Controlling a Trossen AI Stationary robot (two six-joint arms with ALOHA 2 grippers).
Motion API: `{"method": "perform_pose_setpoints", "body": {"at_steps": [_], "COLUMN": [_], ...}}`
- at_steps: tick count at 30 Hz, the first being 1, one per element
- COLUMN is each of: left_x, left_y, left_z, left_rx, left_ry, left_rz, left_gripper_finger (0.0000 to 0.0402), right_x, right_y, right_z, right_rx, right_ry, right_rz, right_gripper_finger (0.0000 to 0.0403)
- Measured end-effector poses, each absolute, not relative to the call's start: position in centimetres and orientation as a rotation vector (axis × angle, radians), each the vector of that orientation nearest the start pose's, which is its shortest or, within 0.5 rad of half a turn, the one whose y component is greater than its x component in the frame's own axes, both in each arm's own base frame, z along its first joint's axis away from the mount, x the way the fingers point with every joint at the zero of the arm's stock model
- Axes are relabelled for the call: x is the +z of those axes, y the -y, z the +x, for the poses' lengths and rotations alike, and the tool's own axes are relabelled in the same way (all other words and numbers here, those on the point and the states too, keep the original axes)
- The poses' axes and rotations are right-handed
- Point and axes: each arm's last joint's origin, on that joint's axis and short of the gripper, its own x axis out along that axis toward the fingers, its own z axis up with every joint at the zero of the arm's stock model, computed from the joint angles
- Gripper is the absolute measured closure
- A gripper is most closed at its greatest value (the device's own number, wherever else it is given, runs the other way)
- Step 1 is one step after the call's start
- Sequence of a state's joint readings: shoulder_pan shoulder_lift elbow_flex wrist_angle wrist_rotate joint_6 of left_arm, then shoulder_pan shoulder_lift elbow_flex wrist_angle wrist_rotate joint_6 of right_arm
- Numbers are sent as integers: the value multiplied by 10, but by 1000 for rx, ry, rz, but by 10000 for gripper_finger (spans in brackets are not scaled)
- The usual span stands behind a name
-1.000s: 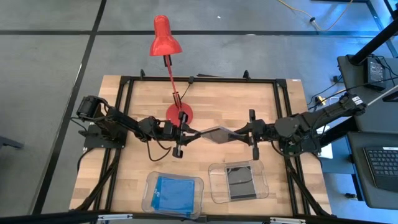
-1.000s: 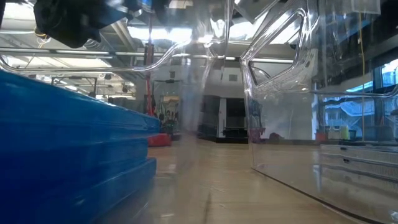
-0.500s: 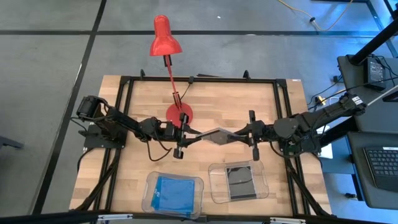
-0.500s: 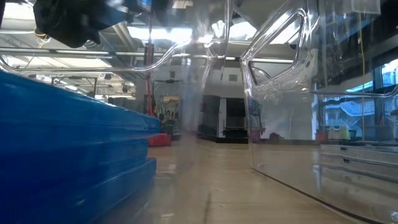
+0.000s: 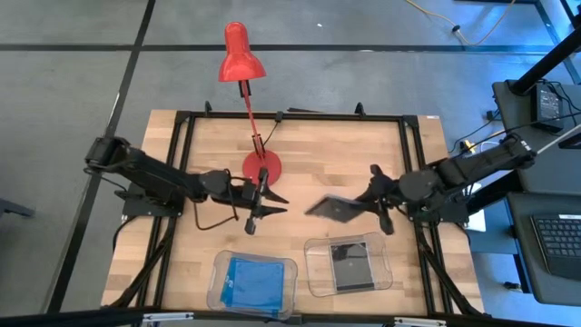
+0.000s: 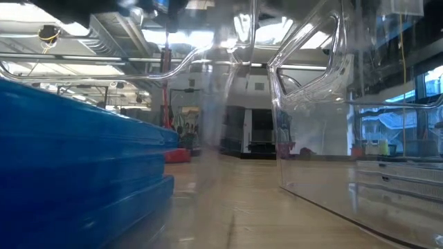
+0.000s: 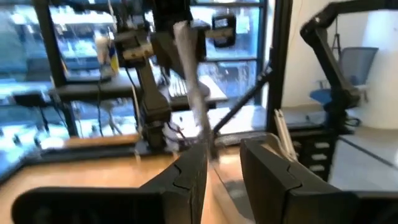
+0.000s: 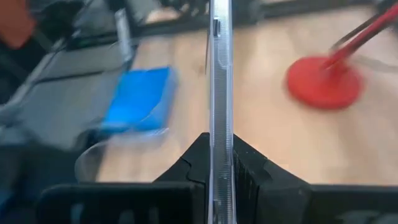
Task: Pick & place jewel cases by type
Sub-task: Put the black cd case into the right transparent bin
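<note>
A dark grey jewel case (image 5: pixel 331 207) hangs over the table's middle with my right gripper (image 5: pixel 360 204) shut on it; the right wrist view shows the case edge-on (image 8: pixel 221 74). My left gripper (image 5: pixel 277 203) stands open just left of the case and clear of it. In the left wrist view the case (image 7: pixel 189 68) shows well beyond the open gripper (image 7: pixel 224 171). Blue jewel cases (image 5: pixel 252 278) lie in the left clear tray (image 5: pixel 218 292), and a dark case (image 5: pixel 349 263) lies in the right clear tray (image 5: pixel 318 272). My right gripper pinches the case's right-hand edge (image 8: pixel 221 146) between its two fingers, one on each flat face. The fingers come from the table's right, slanting a little downward. The case is lifted clear of the table and tilted, its free end toward my left gripper.
The red desk lamp's round base (image 5: pixel 262 167) stands just beyond my left gripper, its arm leaning toward the far edge. Both trays sit near the front edge; in the low view the blue cases (image 6: pixel 69 173) and a clear tray wall (image 6: pixel 311 104) fill the foreground. Bare wood lies between.
My left gripper has opened, let go of the dark case's left end and drawn back toward the table's left. My right gripper has kept hold, rolled a little, and carried the case slightly toward the right and near edges; the case is now tilted.
</note>
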State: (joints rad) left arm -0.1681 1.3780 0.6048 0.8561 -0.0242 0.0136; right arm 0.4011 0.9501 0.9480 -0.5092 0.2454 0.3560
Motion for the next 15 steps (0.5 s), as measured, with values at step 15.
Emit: {"method": "perform_pose_setpoints", "body": {"at_steps": [15], "left_x": [249], "left_y": [49], "left_z": [263], "left_rx": [-140], "left_ry": [-35], "left_rz": [-64], "left_gripper_finger": [307], "right_x": [352], "right_y": [-86], "right_z": [180], "right_rx": [668], "right_ry": [-917], "right_rz": [378], "right_gripper_finger": [363]}}
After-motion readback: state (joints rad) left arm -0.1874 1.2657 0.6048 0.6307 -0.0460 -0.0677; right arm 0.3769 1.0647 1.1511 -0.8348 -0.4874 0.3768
